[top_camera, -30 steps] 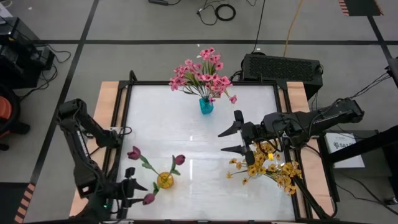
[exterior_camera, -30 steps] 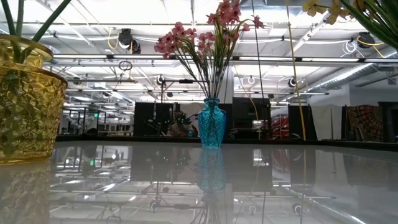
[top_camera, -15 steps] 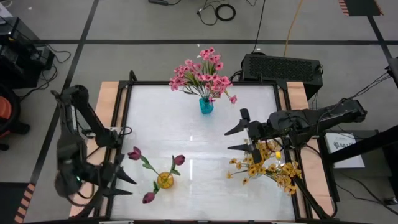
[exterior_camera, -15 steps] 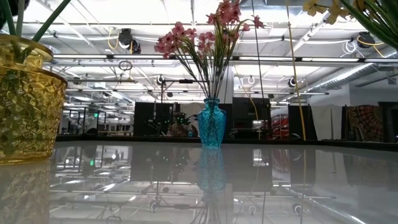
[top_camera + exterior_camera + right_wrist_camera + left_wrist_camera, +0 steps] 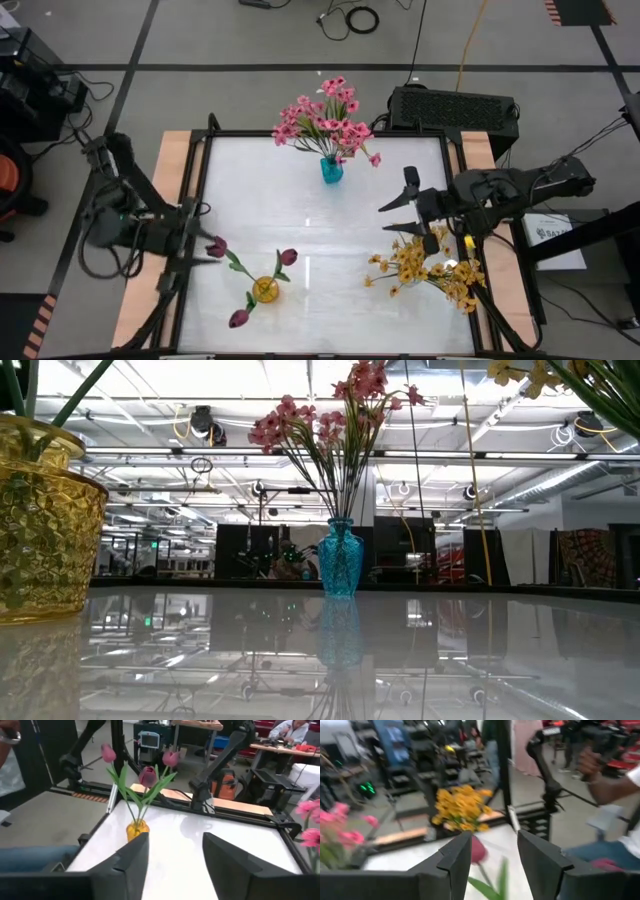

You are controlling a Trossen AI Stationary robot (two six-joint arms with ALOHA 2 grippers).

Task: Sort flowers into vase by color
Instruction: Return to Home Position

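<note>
Pink flowers (image 5: pixel 325 120) stand with their stems in a blue vase (image 5: pixel 331 169) at the table's far middle. Three dark purple tulips (image 5: pixel 288 257) stand in a yellow vase (image 5: pixel 265 290) at the near left. Yellow flowers (image 5: pixel 430 268) spread at the near right, and their blossoms hide what they stand in. My left gripper (image 5: pixel 203 248) is open and points level at one tulip bud (image 5: pixel 478 851), which shows past the gap between its fingers. My right gripper (image 5: pixel 386 218) is open, up in the air beside the yellow flowers' far side, and holds nothing.
A black case (image 5: pixel 455 108) sits behind the table's far right corner. A black frame (image 5: pixel 195 190) runs round the white tabletop. A person (image 5: pixel 615 790) stands beyond the table's right side. Bare tabletop (image 5: pixel 300 215) lies between the three bunches.
My left gripper has risen from the table's near left corner and swung toward the far edge. It has also rolled, and now points level toward the right at a tulip bud. My right gripper has drawn back toward the table's right edge.
</note>
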